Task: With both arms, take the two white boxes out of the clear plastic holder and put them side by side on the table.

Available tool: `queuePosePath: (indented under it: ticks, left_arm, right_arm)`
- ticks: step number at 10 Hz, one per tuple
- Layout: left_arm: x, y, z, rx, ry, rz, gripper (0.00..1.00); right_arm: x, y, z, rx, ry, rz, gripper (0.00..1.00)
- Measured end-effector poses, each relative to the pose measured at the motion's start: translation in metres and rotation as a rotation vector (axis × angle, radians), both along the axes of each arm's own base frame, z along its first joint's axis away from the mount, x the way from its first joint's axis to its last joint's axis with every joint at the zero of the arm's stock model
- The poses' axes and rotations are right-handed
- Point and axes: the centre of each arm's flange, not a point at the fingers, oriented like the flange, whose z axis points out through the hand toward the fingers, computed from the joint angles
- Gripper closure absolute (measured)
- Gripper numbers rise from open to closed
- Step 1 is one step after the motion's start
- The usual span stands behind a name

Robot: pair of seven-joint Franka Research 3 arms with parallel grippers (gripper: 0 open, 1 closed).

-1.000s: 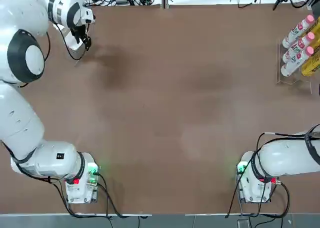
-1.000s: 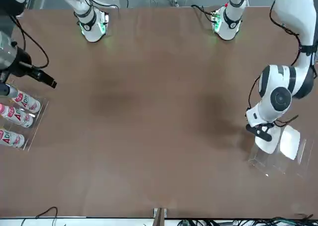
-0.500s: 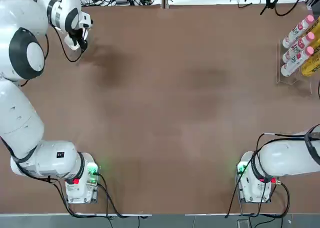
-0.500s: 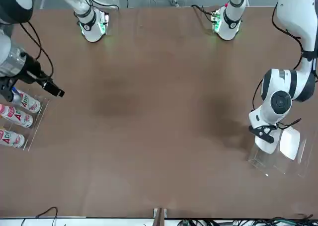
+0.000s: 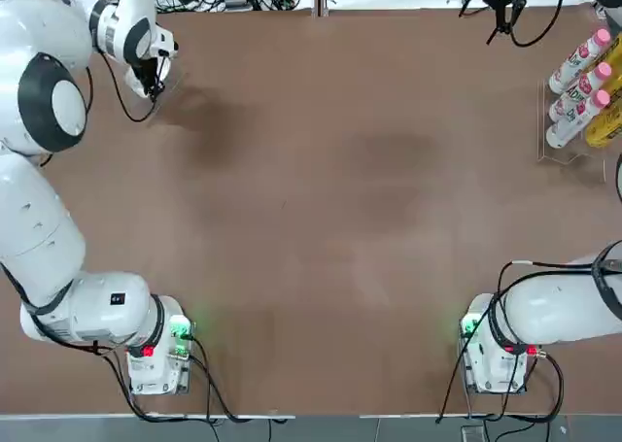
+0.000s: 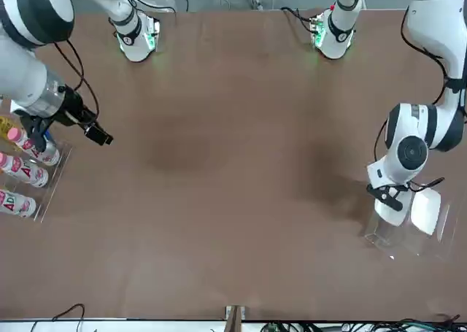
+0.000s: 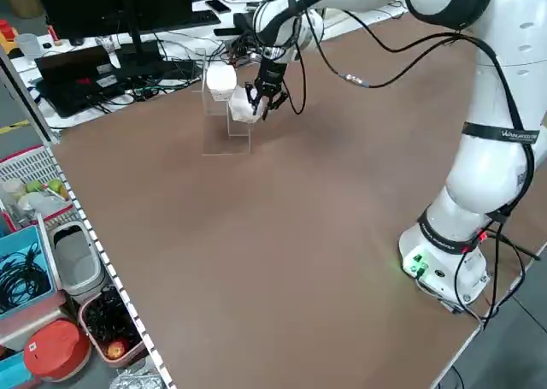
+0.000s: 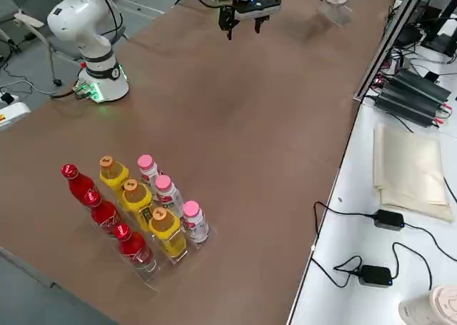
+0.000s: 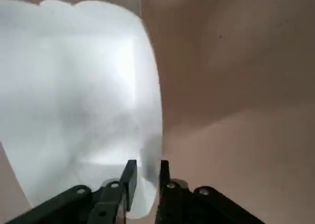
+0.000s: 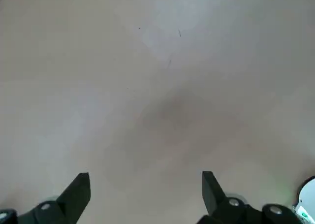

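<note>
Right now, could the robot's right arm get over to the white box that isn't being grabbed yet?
Probably yes. The right gripper hangs open above bare table, far from the free white box in the clear holder. Only the left gripper, crowding the neighbouring box, could obstruct.

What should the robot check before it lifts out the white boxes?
1. Left gripper closed on the first white box: not yet, it is still closing.
2. Second white box sits in the clear holder: ok.
3. Right gripper open: ok.
4. Right gripper close to the second white box: not ok, it hangs far across the table.
5. Bare table beside the clear holder for setting boxes down: ok.
</note>
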Motion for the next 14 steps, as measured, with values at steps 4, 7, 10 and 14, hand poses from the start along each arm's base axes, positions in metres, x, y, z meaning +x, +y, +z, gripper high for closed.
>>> queuePosePath:
  ticks: [4, 7, 10, 14]
  left_arm:
    - [0.009, -0.003, 0.012, -0.001, -0.028, 0.004, 0.98]
    - [0.021, -0.037, 0.034, -0.016, -0.059, 0.075, 0.98]
    - [0.021, -0.082, 0.038, -0.076, -0.087, 0.142, 0.98]
    - [0.011, -0.176, 0.046, -0.189, -0.137, 0.355, 0.98]
  right_arm:
    - [-0.002, 0.012, 0.0, 0.01, 0.002, 0.014, 0.0]
    - [-0.002, 0.014, -0.001, 0.01, 0.004, 0.018, 0.0]
    - [-0.002, 0.013, -0.001, 0.01, 0.004, 0.017, 0.0]
    - [-0.002, 0.013, -0.001, 0.01, 0.005, 0.014, 0.0]
